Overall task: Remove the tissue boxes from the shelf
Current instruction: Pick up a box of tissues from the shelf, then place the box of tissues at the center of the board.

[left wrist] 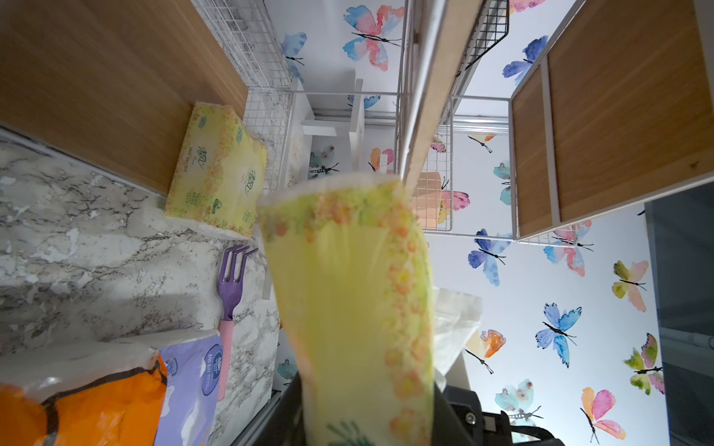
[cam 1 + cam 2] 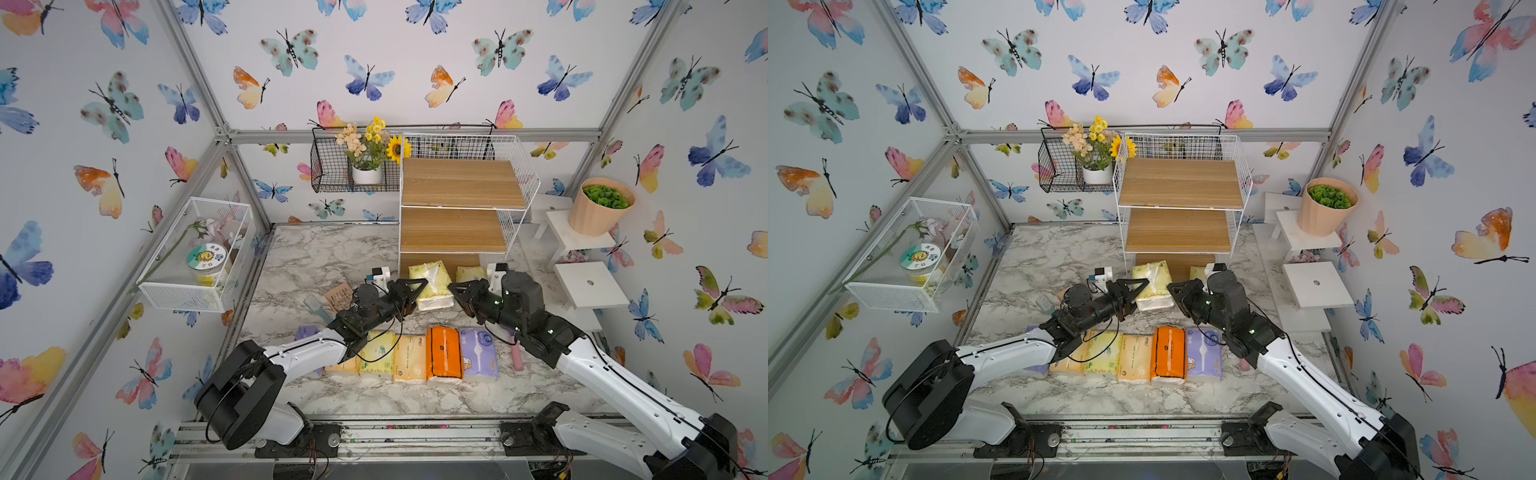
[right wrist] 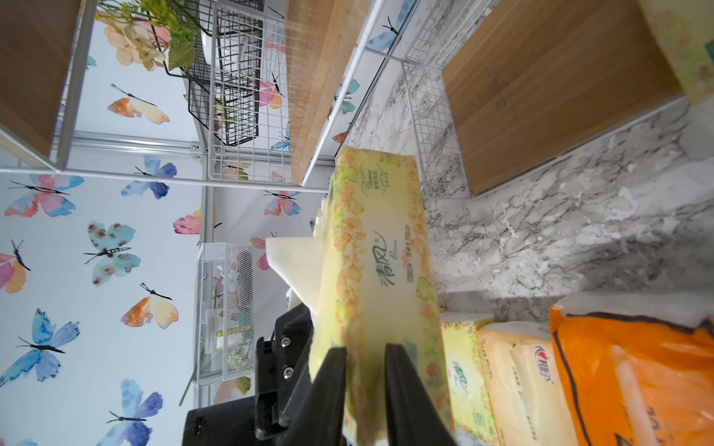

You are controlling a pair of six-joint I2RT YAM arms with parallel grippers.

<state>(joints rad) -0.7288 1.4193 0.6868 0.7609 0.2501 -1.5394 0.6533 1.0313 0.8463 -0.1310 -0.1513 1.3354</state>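
The shelf (image 2: 461,183) stands at the back, its upper two boards bare. Just in front of its bottom tier is a yellow-green tissue box (image 2: 434,286) with a white tissue sticking out. My left gripper (image 2: 417,297) is shut on one end of it, the pack (image 1: 347,289) filling its jaws. My right gripper (image 2: 455,297) is at the other end, its fingers (image 3: 332,370) parted with the pack's edge (image 3: 378,251) in the gap. A second yellow-green pack (image 1: 216,170) lies on the bottom board. Several packs sit in a row on the table, among them orange (image 2: 444,349) and lavender (image 2: 480,351).
A black wire basket with flowers (image 2: 332,166) hangs left of the shelf, and a white mesh basket (image 2: 195,253) hangs on the left wall. A peach plant pot (image 2: 598,205) tops a white stepped stand (image 2: 590,284) at the right. A purple fork (image 1: 232,285) lies on the marble.
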